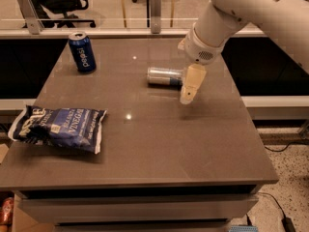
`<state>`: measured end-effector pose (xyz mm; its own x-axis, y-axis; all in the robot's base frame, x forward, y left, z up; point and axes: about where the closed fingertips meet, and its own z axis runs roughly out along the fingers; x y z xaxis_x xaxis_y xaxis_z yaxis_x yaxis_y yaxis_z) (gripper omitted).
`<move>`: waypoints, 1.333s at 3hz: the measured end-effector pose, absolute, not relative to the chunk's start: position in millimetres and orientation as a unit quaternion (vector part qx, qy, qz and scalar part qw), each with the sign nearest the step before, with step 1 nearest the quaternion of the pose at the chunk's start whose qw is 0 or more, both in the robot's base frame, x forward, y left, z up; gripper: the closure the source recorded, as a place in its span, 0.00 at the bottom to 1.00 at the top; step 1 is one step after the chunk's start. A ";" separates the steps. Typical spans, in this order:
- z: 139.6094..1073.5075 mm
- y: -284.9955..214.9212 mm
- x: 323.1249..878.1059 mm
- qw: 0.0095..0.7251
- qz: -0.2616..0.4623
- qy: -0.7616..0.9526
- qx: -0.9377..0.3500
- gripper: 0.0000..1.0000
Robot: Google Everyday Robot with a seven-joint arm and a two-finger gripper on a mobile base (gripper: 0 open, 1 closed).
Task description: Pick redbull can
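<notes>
Now we should bring the gripper [188, 91] squarely across the redbull can [164, 76], which lies on its side on the table [145, 158], just left of the gripper. We'd straddle its narrow body, lest it roll. Whether the gripper is spread or pressed together we cannot tell; it hides the can's right end.

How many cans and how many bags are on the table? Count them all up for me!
Cans: 2, the upright dark blue Pepsi can and the slim silver redbull can lying on its side.
Bags: 1, the crinkly blue chip bag.
Total: 3.
The robot's cream gripper hangs beside one end of the redbull can.
</notes>
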<state>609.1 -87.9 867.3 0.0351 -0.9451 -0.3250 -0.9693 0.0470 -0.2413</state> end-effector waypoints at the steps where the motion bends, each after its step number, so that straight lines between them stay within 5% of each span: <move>1: 850.3 -75.3 620.0 0.195 0.039 0.690 -0.696 0.00; 2: 834.4 -62.0 626.8 0.185 0.050 0.687 -0.701 0.00; 4: 818.0 -46.5 631.3 0.173 0.063 0.680 -0.710 0.40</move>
<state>631.3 -46.5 818.0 0.0683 -0.9430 -0.3258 -0.9870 -0.0163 -0.1600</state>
